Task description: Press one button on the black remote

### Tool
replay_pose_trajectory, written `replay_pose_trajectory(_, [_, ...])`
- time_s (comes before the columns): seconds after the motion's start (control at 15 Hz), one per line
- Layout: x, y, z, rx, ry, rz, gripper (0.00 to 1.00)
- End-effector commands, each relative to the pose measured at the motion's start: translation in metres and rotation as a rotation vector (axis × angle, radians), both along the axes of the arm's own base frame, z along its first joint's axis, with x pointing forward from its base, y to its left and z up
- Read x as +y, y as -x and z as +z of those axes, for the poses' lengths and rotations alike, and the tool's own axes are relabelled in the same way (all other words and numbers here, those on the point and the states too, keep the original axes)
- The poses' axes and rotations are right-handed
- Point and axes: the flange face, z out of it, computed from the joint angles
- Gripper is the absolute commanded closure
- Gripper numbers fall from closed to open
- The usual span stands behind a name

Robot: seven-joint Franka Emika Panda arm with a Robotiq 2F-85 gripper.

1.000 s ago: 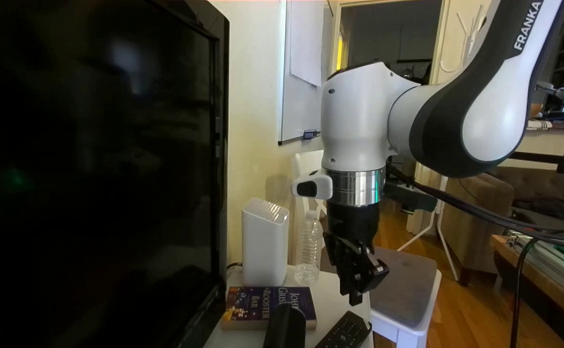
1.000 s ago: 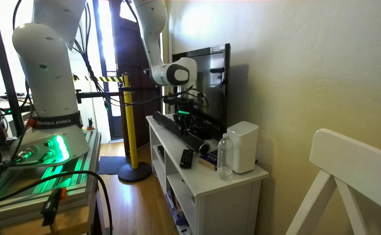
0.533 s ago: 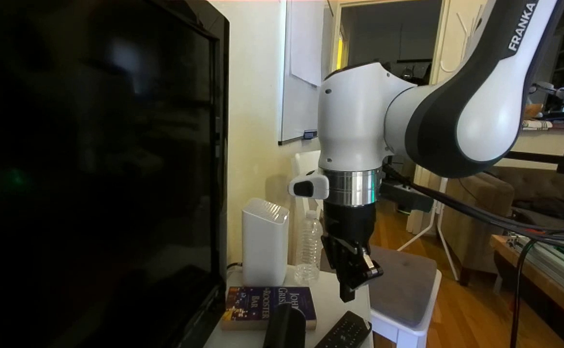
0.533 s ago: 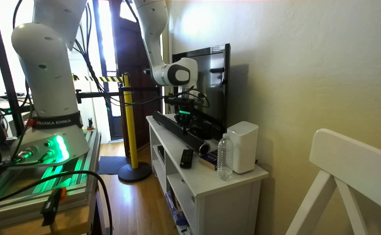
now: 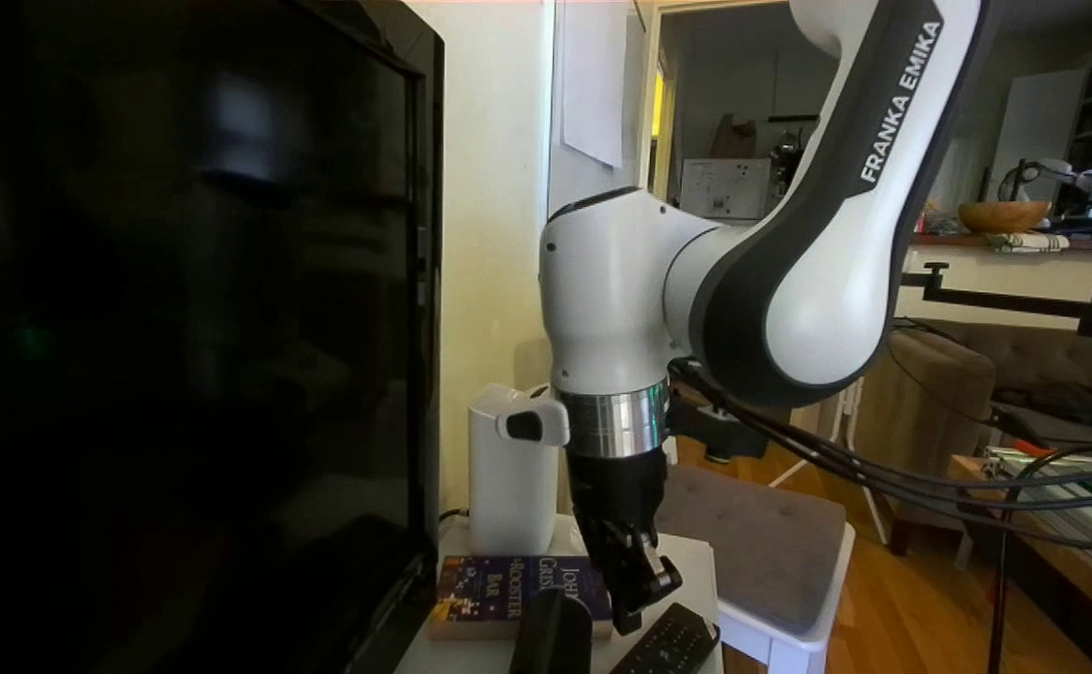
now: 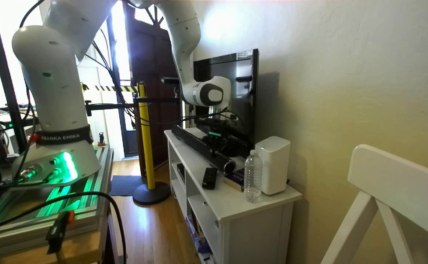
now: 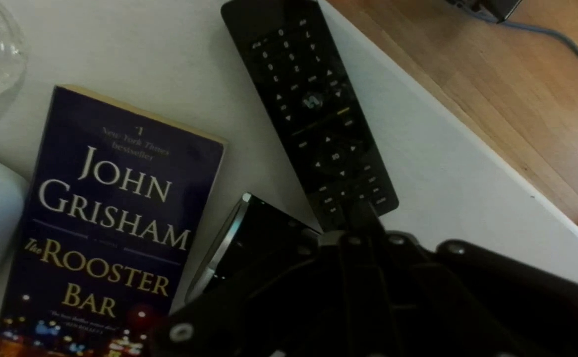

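Note:
The black remote point(image 7: 314, 99) lies buttons up on the white cabinet top in the wrist view. It also shows in both exterior views point(image 5: 668, 644) point(image 6: 209, 178). My gripper point(image 7: 361, 213) points down with its fingers together and nothing between them. In the wrist view the fingertips overlap the remote's near end, over its lowest button rows. In an exterior view the gripper point(image 5: 627, 621) is above the cabinet, beside the remote on the book side, apparently apart from it. It is dark against the soundbar in an exterior view point(image 6: 213, 154).
A black soundbar point(image 7: 269, 233) lies close beside the remote. A book point(image 7: 115, 208), a clear bottle point(image 6: 253, 179) and a white router point(image 6: 272, 165) stand or lie farther along the cabinet point(image 6: 236, 207). A large TV point(image 5: 181, 328) stands behind. The cabinet's edge point(image 7: 447, 111) runs near the remote.
The fingers, apart one second ago, have come together. The arm has moved lower and toward the TV and soundbar. The remote has not moved.

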Motion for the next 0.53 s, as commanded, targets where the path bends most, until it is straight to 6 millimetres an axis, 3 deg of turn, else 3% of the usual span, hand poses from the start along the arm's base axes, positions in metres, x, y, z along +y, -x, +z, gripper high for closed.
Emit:
replay_pose_trajectory(0.0, [0.017, -0.017, -0.016, 0.071, -0.021, 0.059, 1.00])
replay_pose_trajectory(0.47, [0.029, -0.014, -0.027, 0.106, -0.012, 0.075, 1.00])
